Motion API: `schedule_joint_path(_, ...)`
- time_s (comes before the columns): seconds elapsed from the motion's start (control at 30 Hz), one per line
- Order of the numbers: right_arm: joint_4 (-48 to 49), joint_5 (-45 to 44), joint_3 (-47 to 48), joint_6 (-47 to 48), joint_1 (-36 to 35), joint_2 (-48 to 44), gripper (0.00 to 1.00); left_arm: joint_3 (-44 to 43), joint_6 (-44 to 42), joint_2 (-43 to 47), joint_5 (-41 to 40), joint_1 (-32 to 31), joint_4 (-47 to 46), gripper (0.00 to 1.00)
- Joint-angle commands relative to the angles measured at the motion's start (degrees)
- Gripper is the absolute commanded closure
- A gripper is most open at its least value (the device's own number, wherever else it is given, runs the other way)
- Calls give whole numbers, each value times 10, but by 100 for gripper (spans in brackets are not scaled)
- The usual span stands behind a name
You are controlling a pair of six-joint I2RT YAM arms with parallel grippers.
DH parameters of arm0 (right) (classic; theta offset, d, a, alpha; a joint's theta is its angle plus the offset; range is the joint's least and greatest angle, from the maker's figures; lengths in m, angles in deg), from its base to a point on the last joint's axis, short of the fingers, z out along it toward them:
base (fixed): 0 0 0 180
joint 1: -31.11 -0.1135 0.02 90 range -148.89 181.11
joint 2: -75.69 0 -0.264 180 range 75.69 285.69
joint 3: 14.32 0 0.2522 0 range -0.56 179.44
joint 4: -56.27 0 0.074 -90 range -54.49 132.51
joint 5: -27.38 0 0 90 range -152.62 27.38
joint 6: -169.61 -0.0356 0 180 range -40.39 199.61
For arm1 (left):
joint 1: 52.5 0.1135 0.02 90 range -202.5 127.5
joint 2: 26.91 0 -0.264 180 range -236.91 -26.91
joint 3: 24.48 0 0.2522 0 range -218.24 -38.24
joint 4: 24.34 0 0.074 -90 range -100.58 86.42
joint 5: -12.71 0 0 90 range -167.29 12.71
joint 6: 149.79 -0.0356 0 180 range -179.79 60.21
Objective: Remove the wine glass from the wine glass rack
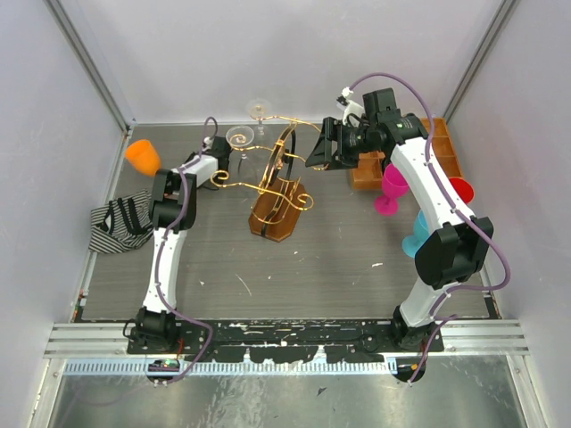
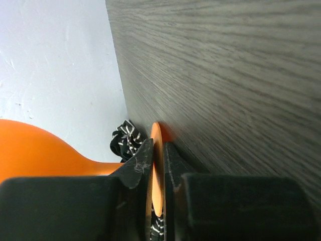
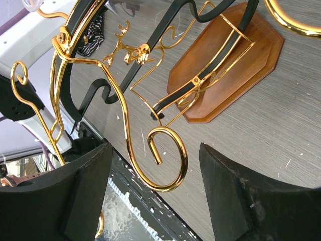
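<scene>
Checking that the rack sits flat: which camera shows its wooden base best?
Right wrist: the wooden base is close and sharp, upper right, flat on the table. Top external shows it small and distant. Left wrist shows none of it.

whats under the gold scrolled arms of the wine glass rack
The wine glass rack stands on its own brown wooden base, which rests on the grey table. Bare tabletop shows under the outer scrolls. Whatever lies beneath the base is covered.
</scene>
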Motion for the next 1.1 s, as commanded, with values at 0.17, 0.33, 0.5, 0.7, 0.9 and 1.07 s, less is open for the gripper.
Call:
schedule_joint_path(0.17, 10, 16, 18, 11, -3, -10, 25, 10, 53, 12, 115, 9, 19, 77)
schedule_joint_path(0.33, 10, 14, 19, 11, -4, -9, 25, 6, 61, 22, 156, 9, 22, 72)
schedule_joint_path(0.5, 9, 14, 18, 12, -4, -8, 25, 12, 72, 28, 182, 8, 27, 64)
schedule_joint_path(0.7, 9, 15, 19, 13, -4, -5, 25, 7, 66, 20, 197, 3, 27, 55)
schedule_joint_path(0.9, 8, 15, 20, 14, -5, -4, 25, -2, 63, 13, 206, 2, 29, 55)
schedule_joint_path(1.07, 8, 15, 18, 14, -6, -3, 25, -13, 60, 6, 210, 2, 29, 54)
